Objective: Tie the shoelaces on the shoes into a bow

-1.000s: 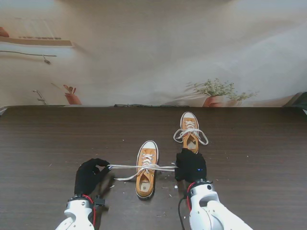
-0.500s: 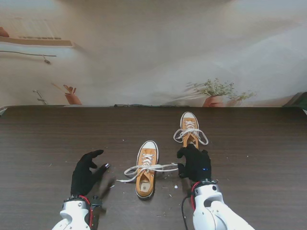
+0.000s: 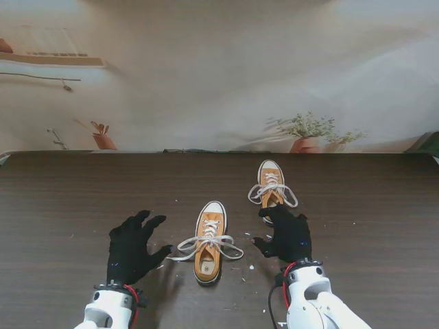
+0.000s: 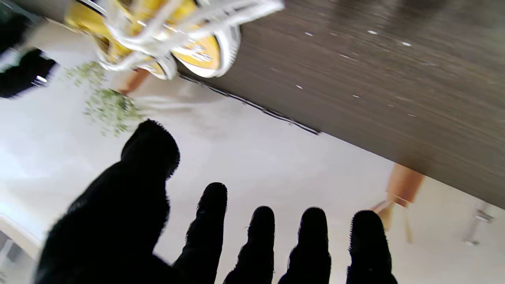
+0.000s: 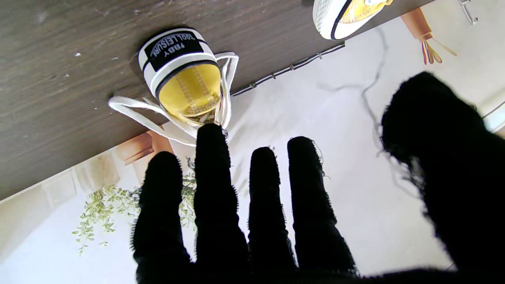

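On the dark table (image 3: 68, 199), both shoes (image 3: 209, 241) point toe-away; each hand (image 3: 134, 247) spread, empty.

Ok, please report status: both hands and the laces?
Left hand open, right hand open. Laces lie loose across near shoe, apparently knotted. Nothing in the way.

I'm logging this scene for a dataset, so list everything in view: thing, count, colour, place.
Near shoe: one, orange with white toe and laces, table centre, laces looped across it.
Far shoe: one, same colours, farther from me, to the right, laces in loops.
Table: one, dark wood grain.
White specks: several, scattered near the shoes.
Backdrop: one, pale, printed with potted plants.
Left hand: black glove, fingers spread, left of near shoe.
Right hand: black glove, fingers spread, right of it.
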Action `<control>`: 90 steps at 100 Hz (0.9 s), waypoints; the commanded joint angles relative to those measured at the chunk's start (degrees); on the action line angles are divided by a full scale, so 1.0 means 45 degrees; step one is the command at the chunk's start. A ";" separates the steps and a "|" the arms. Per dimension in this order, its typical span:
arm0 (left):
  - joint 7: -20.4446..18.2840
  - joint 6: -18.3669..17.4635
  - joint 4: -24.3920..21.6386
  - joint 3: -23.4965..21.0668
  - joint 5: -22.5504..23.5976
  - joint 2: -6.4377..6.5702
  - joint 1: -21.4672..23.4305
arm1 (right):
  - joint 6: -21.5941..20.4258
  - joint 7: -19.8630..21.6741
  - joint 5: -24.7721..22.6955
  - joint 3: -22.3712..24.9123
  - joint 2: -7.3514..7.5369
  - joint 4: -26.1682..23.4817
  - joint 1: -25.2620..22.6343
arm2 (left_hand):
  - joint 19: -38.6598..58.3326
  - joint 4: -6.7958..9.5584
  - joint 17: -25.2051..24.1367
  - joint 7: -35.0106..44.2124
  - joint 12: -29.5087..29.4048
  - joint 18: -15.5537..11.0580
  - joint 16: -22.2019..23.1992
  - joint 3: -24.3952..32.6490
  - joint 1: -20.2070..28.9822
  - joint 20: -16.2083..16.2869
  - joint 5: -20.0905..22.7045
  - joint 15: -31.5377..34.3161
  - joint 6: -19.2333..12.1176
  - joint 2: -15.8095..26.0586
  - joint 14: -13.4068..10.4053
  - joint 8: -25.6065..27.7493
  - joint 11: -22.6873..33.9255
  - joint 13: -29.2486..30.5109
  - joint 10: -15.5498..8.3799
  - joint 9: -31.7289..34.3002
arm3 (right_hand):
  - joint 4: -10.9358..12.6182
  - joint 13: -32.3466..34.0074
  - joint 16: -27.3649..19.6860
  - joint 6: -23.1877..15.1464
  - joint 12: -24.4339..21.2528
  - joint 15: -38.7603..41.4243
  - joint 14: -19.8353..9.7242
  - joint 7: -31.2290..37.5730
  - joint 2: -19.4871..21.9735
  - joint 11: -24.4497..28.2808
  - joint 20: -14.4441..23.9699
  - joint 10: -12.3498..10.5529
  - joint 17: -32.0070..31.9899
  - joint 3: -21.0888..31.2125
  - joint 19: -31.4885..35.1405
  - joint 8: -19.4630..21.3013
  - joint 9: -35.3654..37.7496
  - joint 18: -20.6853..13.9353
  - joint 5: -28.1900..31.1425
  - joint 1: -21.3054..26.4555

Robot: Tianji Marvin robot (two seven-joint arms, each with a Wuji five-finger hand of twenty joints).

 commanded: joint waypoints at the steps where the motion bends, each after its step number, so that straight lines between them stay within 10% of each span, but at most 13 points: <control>1: -0.0360 0.0066 -0.0380 0.0403 0.0376 0.0065 0.0119 | -0.0074 0.0177 0.0074 0.0015 0.0015 -0.0129 -0.0094 | -0.1014 0.0306 -0.0341 -0.0444 -0.0413 -0.0616 -0.0463 -0.0519 -0.0187 -0.0260 -0.0117 -0.0672 0.0930 -0.0134 -0.0107 -0.0292 -0.0436 -0.0609 0.0000 -0.0535 | -0.0243 -0.0294 -0.0167 0.0149 -0.0193 -0.0144 0.0021 -0.0015 0.0110 -0.0209 -0.0057 0.0088 -0.0183 -0.0483 -0.0019 -0.0284 -0.0428 -0.0149 -0.0398 -0.0341; 53: -0.4157 0.3558 -0.0736 0.3424 0.3218 0.0831 -0.1927 | -0.0479 0.0287 0.0280 -0.0010 0.0022 -0.0467 -0.0414 | -0.6356 0.0299 0.0259 -0.1350 -0.0542 -0.0997 -0.0382 0.1364 0.0299 0.0821 -0.0759 -0.3411 0.1127 -0.1310 -0.0509 -0.0322 -0.2150 -0.1469 0.0208 -0.1441 | -0.0110 -0.0101 -0.0180 0.0056 -0.0227 -0.0165 0.0062 0.0086 0.0483 -0.0282 -0.0043 0.0164 -0.0043 -0.0662 -0.0034 -0.0468 -0.0263 -0.0095 -0.0464 -0.0239; 90: -0.4039 0.4324 0.1069 0.4872 0.2844 0.0754 -0.3742 | -0.0551 0.0284 0.0419 0.0160 0.0001 -0.0531 -0.0552 | -0.7253 0.0165 0.0854 -0.1409 -0.0308 -0.0788 0.0043 0.2588 0.0535 0.1438 -0.0991 -0.3451 0.1051 -0.1516 -0.0318 -0.0397 -0.2143 -0.0731 0.0323 -0.1401 | -0.0051 -0.0029 -0.0182 0.0068 -0.0241 -0.0154 0.0106 0.0112 0.0673 -0.0329 -0.0029 0.0205 0.0044 -0.0772 -0.0022 -0.0538 -0.0179 -0.0044 -0.0450 -0.0201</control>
